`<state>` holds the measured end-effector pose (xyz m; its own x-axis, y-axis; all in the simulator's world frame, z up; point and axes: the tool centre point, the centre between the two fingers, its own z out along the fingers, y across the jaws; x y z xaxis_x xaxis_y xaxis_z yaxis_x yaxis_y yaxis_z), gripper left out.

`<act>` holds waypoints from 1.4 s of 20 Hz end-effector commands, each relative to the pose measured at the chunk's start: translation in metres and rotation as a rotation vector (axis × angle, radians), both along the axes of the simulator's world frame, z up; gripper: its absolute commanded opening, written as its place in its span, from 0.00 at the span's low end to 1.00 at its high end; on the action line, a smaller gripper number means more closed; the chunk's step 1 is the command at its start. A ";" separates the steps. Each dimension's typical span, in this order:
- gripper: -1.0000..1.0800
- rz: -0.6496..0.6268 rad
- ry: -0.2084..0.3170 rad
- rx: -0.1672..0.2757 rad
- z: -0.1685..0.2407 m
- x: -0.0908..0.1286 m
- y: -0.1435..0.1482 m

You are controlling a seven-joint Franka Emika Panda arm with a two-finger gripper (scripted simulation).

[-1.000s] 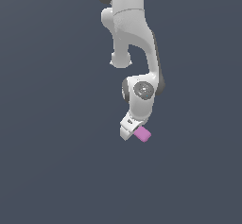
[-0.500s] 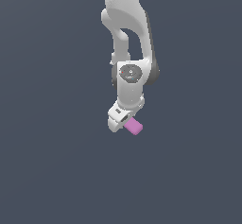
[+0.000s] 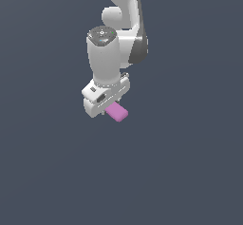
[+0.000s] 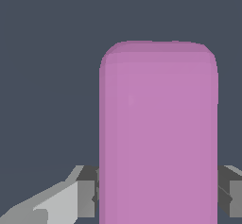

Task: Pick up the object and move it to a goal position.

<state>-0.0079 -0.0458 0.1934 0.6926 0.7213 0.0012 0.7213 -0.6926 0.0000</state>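
The object (image 3: 117,111) is a small flat pink-purple block with rounded edges, sticking out from under the white hand toward the exterior view's right. My gripper (image 3: 107,110) is shut on it, and the fingers are mostly hidden behind the hand there. In the wrist view the object (image 4: 158,133) fills the middle of the picture. A grey fingertip (image 4: 87,192) presses on one long side and the other fingertip (image 4: 229,190) on the opposite side. The block hangs above the dark floor.
The white arm (image 3: 107,53) rises from the hand toward the exterior view's top. A plain dark grey surface (image 3: 190,172) lies all around, with no other objects visible.
The arm has swung toward the exterior view's left and upward, carrying the pink-purple block along in the shut gripper. The hand now looks larger in the picture.
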 end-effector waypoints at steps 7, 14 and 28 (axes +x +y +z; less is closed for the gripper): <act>0.00 0.001 0.000 0.002 0.088 -0.010 -0.064; 0.00 0.000 0.000 0.002 0.159 -0.016 -0.116; 0.00 -0.001 0.001 -0.001 0.239 -0.019 -0.178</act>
<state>-0.0269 -0.2202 0.4281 0.6943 0.7197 0.0006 0.7197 -0.6943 0.0005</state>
